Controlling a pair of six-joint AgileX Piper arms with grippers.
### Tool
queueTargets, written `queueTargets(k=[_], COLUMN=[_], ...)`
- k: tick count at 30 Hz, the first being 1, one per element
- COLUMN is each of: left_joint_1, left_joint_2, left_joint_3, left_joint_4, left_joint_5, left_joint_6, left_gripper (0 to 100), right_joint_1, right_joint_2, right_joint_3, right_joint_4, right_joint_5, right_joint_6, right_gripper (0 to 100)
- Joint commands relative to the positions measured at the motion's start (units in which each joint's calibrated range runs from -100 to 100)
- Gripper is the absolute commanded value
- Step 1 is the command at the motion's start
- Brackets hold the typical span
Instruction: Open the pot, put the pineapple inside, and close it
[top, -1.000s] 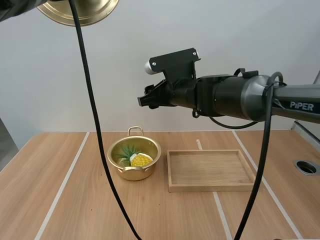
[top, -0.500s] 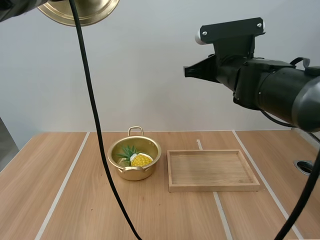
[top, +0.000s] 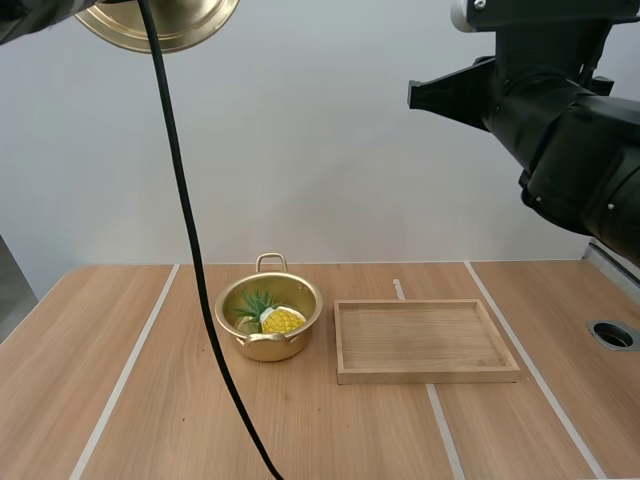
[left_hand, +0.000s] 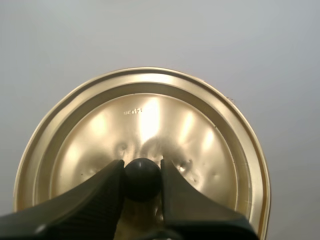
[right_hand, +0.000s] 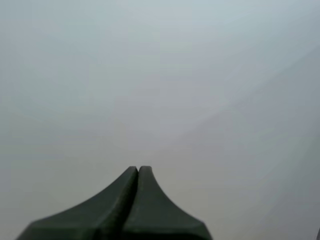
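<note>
Left tool (left_hand: 142, 169) grips lid (left_hand: 145, 117) by knob (left_hand: 142, 180), high at 11 o'clock from pot (top: 262, 348) holding pineapple (top: 281, 320); right tool (right_hand: 138, 172) clenched, empty. Risk: lid may swing on knob and seat askew

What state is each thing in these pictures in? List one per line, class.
pot: upright, lid off, pineapple inside.
pineapple: lying inside the pot.
lid: held high by its knob.
wooden tray: flat on table, beside pot.
left gripper: shut on the lid's knob.
right gripper: shut on nothing, raised.
</note>
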Motion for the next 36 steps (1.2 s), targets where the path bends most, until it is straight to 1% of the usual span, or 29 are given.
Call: queueTargets(k=[1, 4, 7, 9, 14, 21, 23, 28, 32, 36], left_joint_1=[0.09, 0.09, 0.09, 0.09, 0.09, 0.09, 0.09, 0.09, 0.09, 0.09], left_joint_2=[-0.36, -0.36, -0.36, -0.36, -0.36, -0.22, 0.24, 4.43, 8.81, 11.91], left_joint_3=[-0.5, -0.5, -0.5, -0.5, -0.5, -0.5, -0.5, -0.5, -0.5, 0.41], left_joint_4=[0.33, 0.33, 0.33, 0.33, 0.33, -0.01, -0.01, -0.01, -0.01, -0.01], left_joint_5=[-1.38, -1.38, -1.38, -1.38, -1.38, -0.01, 4.6, 21.98, 30.87, 36.45], left_joint_6=[-0.43, -0.43, -0.43, -0.43, -0.43, -0.43, -0.19, 0.5, 0.62, 0.72], left_gripper=[0, 0, 0, 0, 0, 0, 0, 0, 0, 0], right_joint_1=[-0.22, -0.22, -0.22, -0.22, -0.22, -0.32, -0.96, -2.84, -3.19, -3.19], right_joint_2=[-1.8, -3.42, -5.82, -7.73, -11.74, -12.88, -12.88, -12.88, -12.93, -12.93], right_joint_3=[0.29, 0.57, 0.7, 1.4, 6.04, 11.18, 11.74, 12.45, 12.45, 12.45], right_joint_4=[2.14, 2.86, 2.86, 2.86, 2.86, 2.86, 2.86, 2.86, 2.86, 2.86], right_joint_5=[-0.61, -3.52, -10.01, -11.61, -11.78, -11.78, -11.03, -8.61, -6.07, -3.54], right_joint_6=[0.0, 0.0, 0.0, 0.0, 0.0, 0.0, 0.0, 0.0, 0.0, 0.0], right_gripper=[0, 0, 0, 0, 0, 0, 0, 0, 0, 0])
